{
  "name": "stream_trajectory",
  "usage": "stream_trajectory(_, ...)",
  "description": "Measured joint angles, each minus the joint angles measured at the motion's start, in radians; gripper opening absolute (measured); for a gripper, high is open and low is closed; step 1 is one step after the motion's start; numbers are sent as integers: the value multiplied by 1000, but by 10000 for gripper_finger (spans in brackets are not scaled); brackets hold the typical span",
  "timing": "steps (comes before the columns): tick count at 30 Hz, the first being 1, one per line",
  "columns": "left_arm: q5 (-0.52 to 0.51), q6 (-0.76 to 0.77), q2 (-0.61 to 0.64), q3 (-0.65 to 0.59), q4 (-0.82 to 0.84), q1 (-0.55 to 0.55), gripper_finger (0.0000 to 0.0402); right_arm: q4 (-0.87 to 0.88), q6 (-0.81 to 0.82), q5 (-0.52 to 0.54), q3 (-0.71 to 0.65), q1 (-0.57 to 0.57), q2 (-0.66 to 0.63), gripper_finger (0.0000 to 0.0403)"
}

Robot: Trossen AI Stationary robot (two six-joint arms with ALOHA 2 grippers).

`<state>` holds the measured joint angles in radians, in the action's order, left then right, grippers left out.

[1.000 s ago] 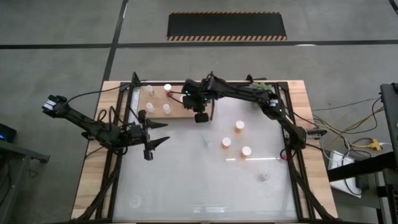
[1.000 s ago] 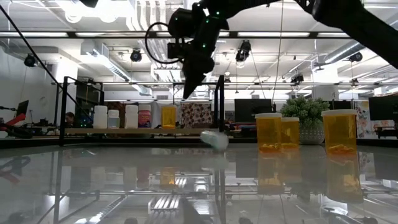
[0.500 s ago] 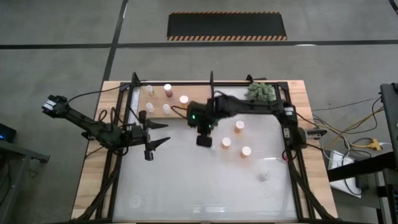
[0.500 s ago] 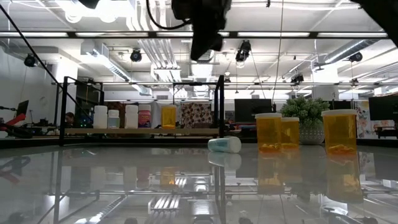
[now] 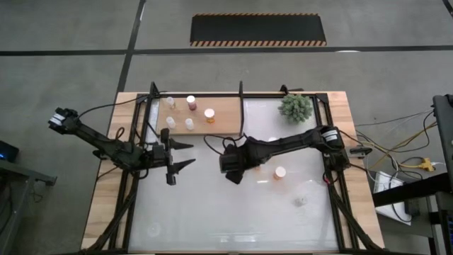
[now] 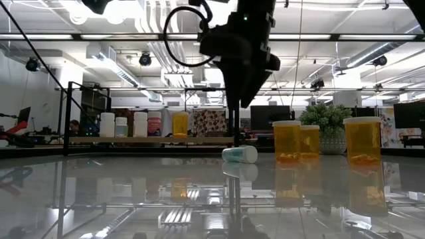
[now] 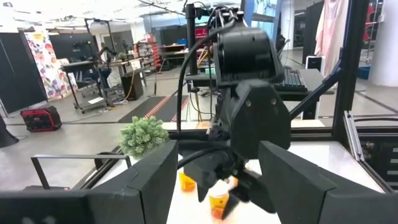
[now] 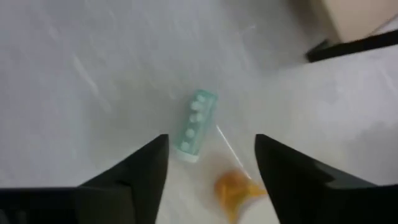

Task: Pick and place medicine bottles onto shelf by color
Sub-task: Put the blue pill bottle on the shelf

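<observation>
The white tabletop (image 5: 212, 212) carries the wooden shelf (image 5: 226, 113) at its far left corner, where five medicine bottles stand: white-bodied ones (image 5: 170, 102), a reddish one (image 5: 191, 102) and an orange one (image 5: 209, 115). The right gripper (image 5: 232, 170) hangs mid-table, fingers apart and empty, above a clear bottle (image 8: 198, 124) lying on its side. The left gripper (image 5: 182, 154) waits at the table's left edge, fingers apart. Orange bottles (image 6: 287, 141) stand right of the lying bottle; one (image 5: 280, 172) shows beside the right arm.
</observation>
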<state>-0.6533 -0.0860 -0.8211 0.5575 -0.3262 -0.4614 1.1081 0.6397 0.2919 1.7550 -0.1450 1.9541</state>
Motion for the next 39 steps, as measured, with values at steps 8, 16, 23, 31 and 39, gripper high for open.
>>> stream_trajectory(8,0,-3,4,2,-4,0,208,-169,17,-13,-130,8,-1,255)
stream_trajectory(16,0,-8,4,3,-3,1,208,-283,16,-30,-221,7,-1,243)
stream_trajectory(23,-1,-8,4,3,-3,1,208,-332,0,-30,-263,8,-1,242)
stream_trajectory(31,-1,-8,4,3,-3,1,208,-415,-61,-91,-307,8,0,226)
stream_trajectory(39,-1,-8,4,3,-3,1,208,-456,-118,-132,-310,8,0,158)
